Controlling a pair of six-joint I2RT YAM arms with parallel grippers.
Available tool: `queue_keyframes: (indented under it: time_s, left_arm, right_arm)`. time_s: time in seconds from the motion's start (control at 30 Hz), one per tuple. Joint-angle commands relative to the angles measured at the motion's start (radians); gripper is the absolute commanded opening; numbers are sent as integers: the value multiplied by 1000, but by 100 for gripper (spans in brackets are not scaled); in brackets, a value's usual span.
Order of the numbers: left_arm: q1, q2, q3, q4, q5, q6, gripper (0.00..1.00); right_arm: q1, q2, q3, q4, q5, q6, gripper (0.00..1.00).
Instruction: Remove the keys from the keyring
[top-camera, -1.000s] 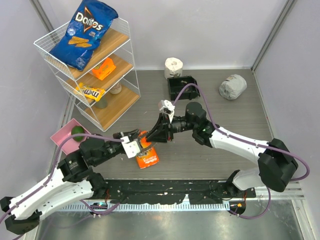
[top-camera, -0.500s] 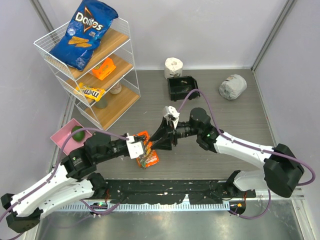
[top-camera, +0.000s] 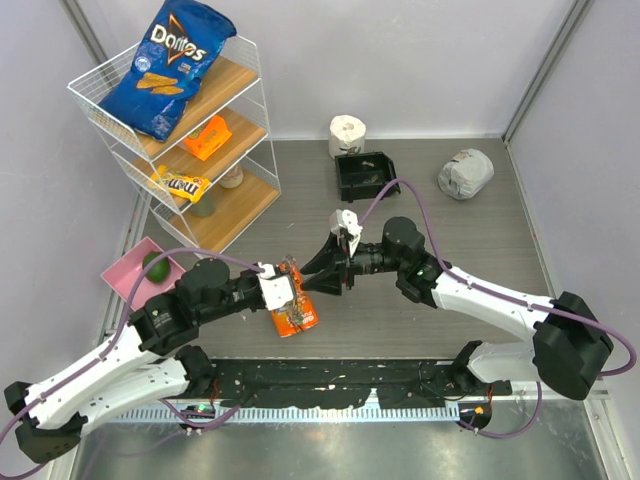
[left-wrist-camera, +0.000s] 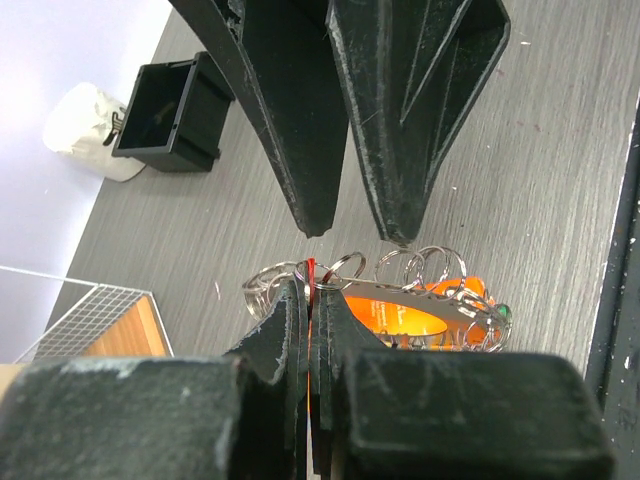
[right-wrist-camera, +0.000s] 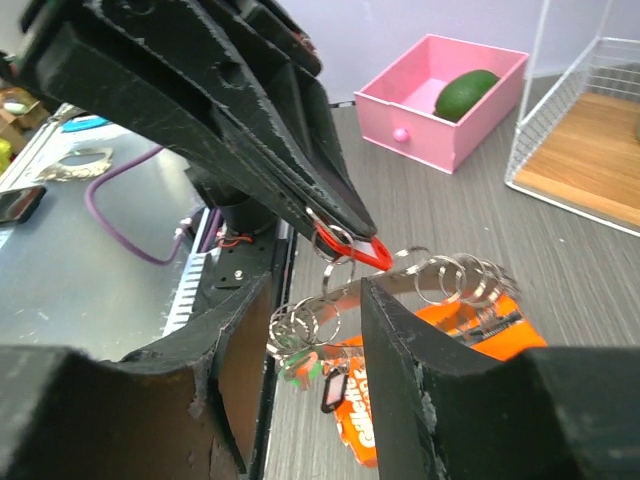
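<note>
My left gripper (left-wrist-camera: 308, 292) is shut on the red-headed key (right-wrist-camera: 357, 251) and holds it above the table; it also shows in the top view (top-camera: 288, 287). The keyring (right-wrist-camera: 430, 278), a flat silvery band strung with several small split rings, hangs from that key. A green-headed key (right-wrist-camera: 301, 366) and a dark key (right-wrist-camera: 333, 386) dangle under its low end. My right gripper (right-wrist-camera: 315, 290) is open. Its fingers (left-wrist-camera: 395, 150) point at the ring from the other side, both on one side of the band, tips just short of the left fingertips.
An orange razor packet (top-camera: 294, 316) lies on the table under the ring. A pink box with a green avocado (top-camera: 150, 264) sits left. A wire rack (top-camera: 200, 130) holds snacks. A black bin (top-camera: 364, 174), a toilet roll (top-camera: 347, 130) and a grey wad (top-camera: 466, 172) stand at the back.
My left gripper has moved a little right with the key and ring. The right gripper has drawn back slightly to the right and still faces it.
</note>
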Motion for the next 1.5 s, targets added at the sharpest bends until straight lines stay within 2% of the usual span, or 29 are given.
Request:
queue_keyframes:
  time_s: [0.0, 0.23, 0.53, 0.6, 0.63, 0.67, 0.83, 0.87, 0.9, 1.17, 1.47]
  left_arm:
    - [2, 10, 12, 76, -26, -22, 0]
    - [2, 21, 23, 62, -7, -30, 0]
    - [2, 21, 24, 65, 1, -44, 0]
    - [2, 16, 23, 65, 9, -47, 0]
    - [2, 16, 23, 68, 10, -47, 0]
    - [2, 16, 24, 69, 13, -48, 0]
    - [3, 7, 18, 72, 23, -49, 0]
    - [2, 7, 18, 73, 23, -49, 0]
    - [2, 6, 17, 72, 23, -45, 0]
    - [2, 12, 12, 42, -91, -38, 0]
    - [2, 38, -12, 23, -197, -26, 0]
  right_arm:
    - [10, -13, 18, 8, 114, -38, 45]
    - [28, 0, 21, -1, 140, -61, 39]
    - [68, 28, 63, -81, 138, -125, 39]
    - [74, 37, 70, -93, 148, -132, 35]
    - [76, 37, 73, -102, 152, -133, 24]
    - [77, 42, 80, -107, 151, -136, 21]
    - [80, 48, 83, -116, 169, -141, 17]
    - [80, 46, 86, -119, 171, -139, 6]
    - [80, 46, 84, -121, 169, -139, 5]
    - [79, 7, 43, -80, 206, -136, 5]
    - [48, -66, -49, 71, 244, -73, 5]
